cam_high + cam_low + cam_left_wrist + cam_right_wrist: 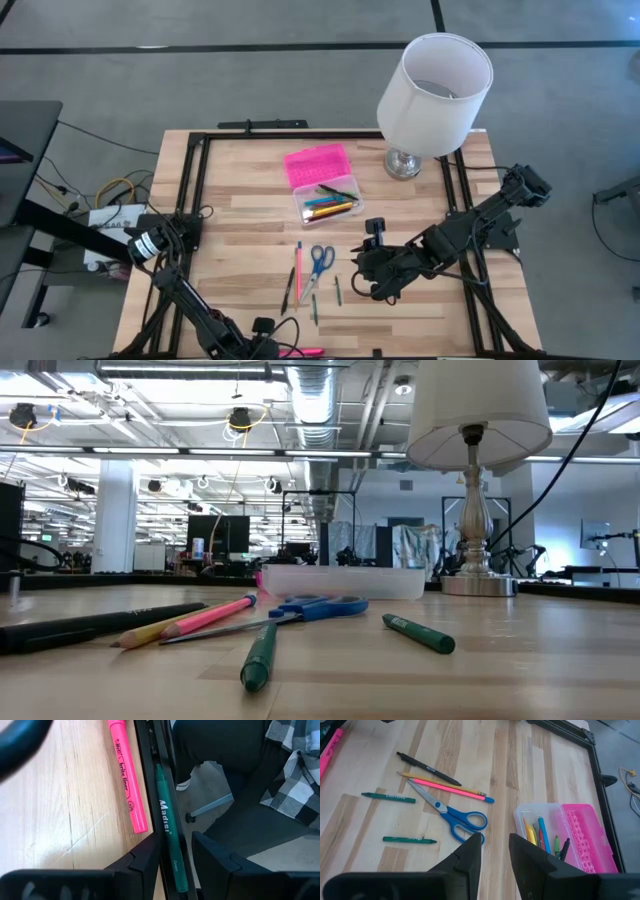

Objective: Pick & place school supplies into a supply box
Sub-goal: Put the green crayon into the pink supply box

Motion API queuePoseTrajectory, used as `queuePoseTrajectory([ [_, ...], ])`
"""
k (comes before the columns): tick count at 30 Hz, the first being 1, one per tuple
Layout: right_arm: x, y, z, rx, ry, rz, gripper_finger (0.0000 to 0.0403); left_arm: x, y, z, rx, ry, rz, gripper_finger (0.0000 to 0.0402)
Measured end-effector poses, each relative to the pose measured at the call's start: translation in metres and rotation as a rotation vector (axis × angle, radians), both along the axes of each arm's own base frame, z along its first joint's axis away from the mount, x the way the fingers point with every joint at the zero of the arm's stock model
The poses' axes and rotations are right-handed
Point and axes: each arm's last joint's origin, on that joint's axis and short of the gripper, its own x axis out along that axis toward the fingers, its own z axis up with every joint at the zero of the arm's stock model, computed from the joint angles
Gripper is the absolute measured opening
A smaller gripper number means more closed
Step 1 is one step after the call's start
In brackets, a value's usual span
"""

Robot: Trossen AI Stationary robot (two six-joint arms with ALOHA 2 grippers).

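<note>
The supply box lies open at the table's middle, clear, with its pink lid folded back and several pens inside. Blue-handled scissors, a pink pencil, a yellow pencil, a black pen and two green crayons lie flat on the wood. My right gripper hangs open above the table to the right of the scissors. My left gripper is open at the table's near edge. Its fingers stand on either side of a green marker that lies in the black frame rail, beside a pink highlighter.
A lamp with a white shade stands at the far right corner, to the right of the box. The black frame rail runs around the tabletop. A person in dark trousers and a plaid shirt is close beyond the near edge.
</note>
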Motion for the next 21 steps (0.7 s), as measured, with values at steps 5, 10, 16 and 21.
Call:
queuePoseTrajectory([
  [5, 0.0000, 0.0000, 0.0000, 0.000, 0.000, 0.000, 0.0095, 0.0008, -0.0011, 0.0020, 0.005, 0.003, 0.000, 0.0112],
  [10, 0.0000, 0.0000, 0.0000, 0.000, 0.000, 0.000, 0.0095, 0.0010, -0.0049, 0.0061, 0.030, -0.017, -0.022, 0.0112],
  [16, 0.0000, 0.0000, 0.0000, 0.001, 0.000, 0.000, 0.0095, 0.0004, -0.0038, 0.0055, 0.039, -0.005, -0.002, 0.0112],
  [21, 0.0000, 0.0000, 0.0000, 0.001, 0.000, 0.000, 0.0095, 0.0004, -0.0037, 0.0049, 0.037, -0.003, 0.009, 0.0112],
])
